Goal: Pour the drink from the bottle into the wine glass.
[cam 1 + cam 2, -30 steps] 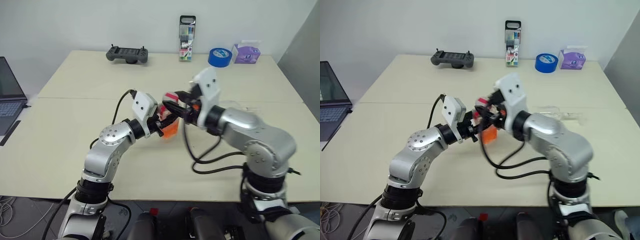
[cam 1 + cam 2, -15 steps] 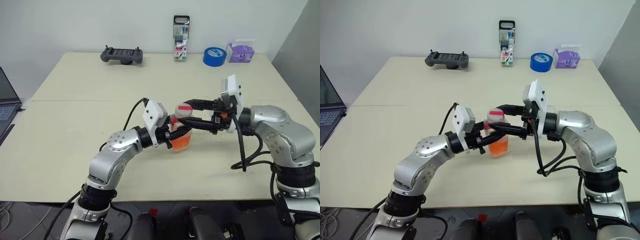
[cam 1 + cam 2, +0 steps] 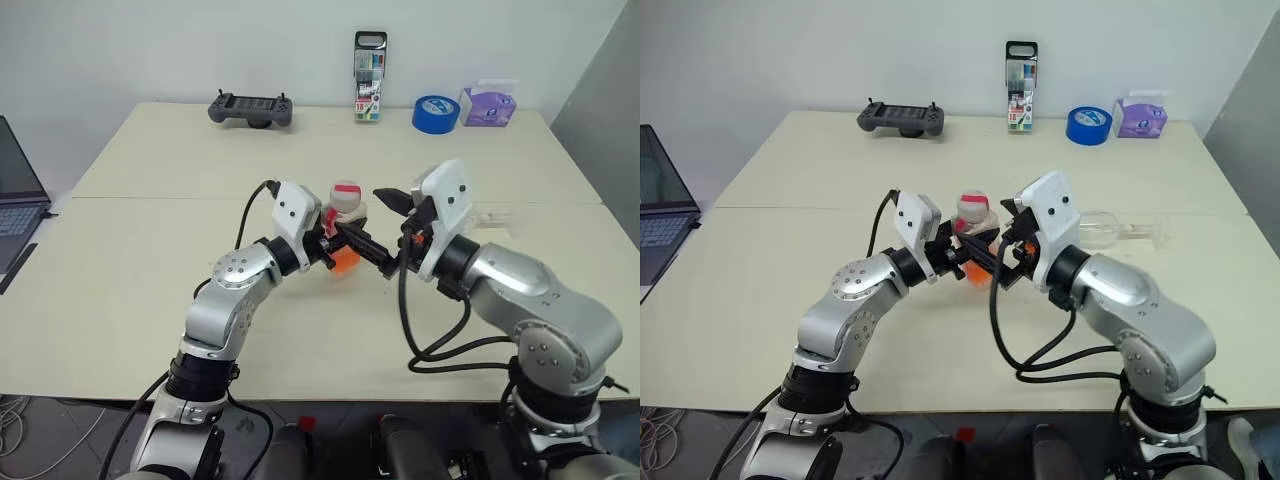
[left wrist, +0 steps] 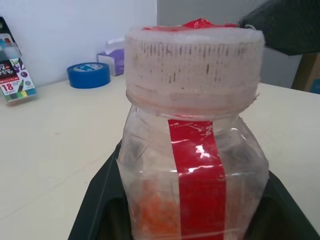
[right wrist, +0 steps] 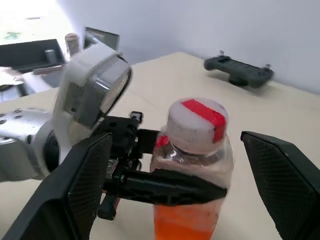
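We see the left end effector [image 3: 958, 258] clamped on the bottle [image 3: 345, 232], holding it upright near the middle of the surface [image 3: 150, 290], though we cannot tell whether its base touches the surface. The bottle's red-and-white cap [image 5: 196, 125] is on, and the drink [image 5: 185, 225] fills the lower part of the body as a bright orange layer. In the left wrist view the black fingers [image 4: 100, 200] press against both sides of the bottle. The right end effector [image 3: 385, 232] sits just beside the bottle on the robot's right, its two fingers [image 5: 285, 170] spread wide to either side of the cap and apart from it. The wine glass [image 3: 1110, 230] lies on its side on the surface behind the right arm, its stem pointing to the robot's right. Along the far edge of the surface stand a game controller [image 3: 250, 108], a marker case [image 3: 370, 77], a roll of blue tape [image 3: 436, 113] and a purple tissue pack [image 3: 488, 105]. A laptop [image 3: 18, 195] sits at the left edge.
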Controlling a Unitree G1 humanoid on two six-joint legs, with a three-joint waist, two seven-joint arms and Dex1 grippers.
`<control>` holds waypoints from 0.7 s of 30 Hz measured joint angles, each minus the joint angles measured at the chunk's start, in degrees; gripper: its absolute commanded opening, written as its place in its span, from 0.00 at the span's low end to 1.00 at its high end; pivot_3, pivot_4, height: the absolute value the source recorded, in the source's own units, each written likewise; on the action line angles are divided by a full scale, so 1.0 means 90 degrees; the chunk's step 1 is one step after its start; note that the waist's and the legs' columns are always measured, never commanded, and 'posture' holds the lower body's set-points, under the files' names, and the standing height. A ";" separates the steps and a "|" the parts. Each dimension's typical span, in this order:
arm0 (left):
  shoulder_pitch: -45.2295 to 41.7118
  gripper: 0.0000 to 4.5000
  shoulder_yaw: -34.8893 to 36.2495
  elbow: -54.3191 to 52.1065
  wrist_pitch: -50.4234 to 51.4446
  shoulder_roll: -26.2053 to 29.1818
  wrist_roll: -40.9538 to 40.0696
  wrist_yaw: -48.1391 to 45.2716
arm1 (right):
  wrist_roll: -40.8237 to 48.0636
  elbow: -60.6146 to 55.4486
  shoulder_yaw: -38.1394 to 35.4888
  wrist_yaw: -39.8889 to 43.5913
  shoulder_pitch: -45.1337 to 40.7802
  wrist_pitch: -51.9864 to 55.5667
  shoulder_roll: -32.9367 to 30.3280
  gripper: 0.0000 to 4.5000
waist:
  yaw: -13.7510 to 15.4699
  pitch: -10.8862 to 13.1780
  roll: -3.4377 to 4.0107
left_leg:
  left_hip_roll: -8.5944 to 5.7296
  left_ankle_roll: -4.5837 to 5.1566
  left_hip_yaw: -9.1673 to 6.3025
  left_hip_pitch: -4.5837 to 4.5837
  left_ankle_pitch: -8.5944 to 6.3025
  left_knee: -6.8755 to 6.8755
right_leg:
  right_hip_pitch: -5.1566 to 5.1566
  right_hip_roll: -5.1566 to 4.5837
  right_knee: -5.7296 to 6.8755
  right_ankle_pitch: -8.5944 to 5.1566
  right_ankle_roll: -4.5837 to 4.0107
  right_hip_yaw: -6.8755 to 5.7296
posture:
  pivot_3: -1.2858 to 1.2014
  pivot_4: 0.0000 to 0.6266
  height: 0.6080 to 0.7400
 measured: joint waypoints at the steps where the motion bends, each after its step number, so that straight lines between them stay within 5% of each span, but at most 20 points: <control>1: -0.0013 0.40 0.0000 0.0046 -0.0061 -0.0017 0.0018 -0.0001 | -0.0064 -0.0067 0.0002 -0.0244 0.0017 0.0147 0.0168 0.97 | 0.0000 0.0000 0.0000 | -0.0001 0.0000 0.0004 0.0000 0.0000 0.0001 | 0.0000 -0.0001 -0.0001 0.0000 0.0000 0.0001 | 0.52 0.24 1.00; 8: -0.0061 0.40 -0.0002 0.0136 -0.0222 -0.0073 0.0066 -0.0022 | -0.0605 0.0048 0.0410 -0.1255 -0.0348 0.0295 0.0820 0.97 | -0.0015 0.0000 0.0001 | -0.0001 0.0001 0.0003 0.0004 0.0000 0.0000 | -0.0002 0.0000 0.0002 0.0000 0.0000 -0.0001 | 0.52 0.24 1.00; 21: -0.0002 0.40 -0.0021 0.0063 -0.0220 -0.0201 0.0163 0.0115 | -0.1139 0.0681 0.0798 -0.1410 -0.0658 -0.0017 0.1124 0.93 | -0.0021 -0.0001 0.0001 | 0.0000 0.0001 0.0002 0.0003 -0.0001 -0.0001 | -0.0002 0.0000 0.0003 0.0000 -0.0001 -0.0001 | 0.52 0.24 1.00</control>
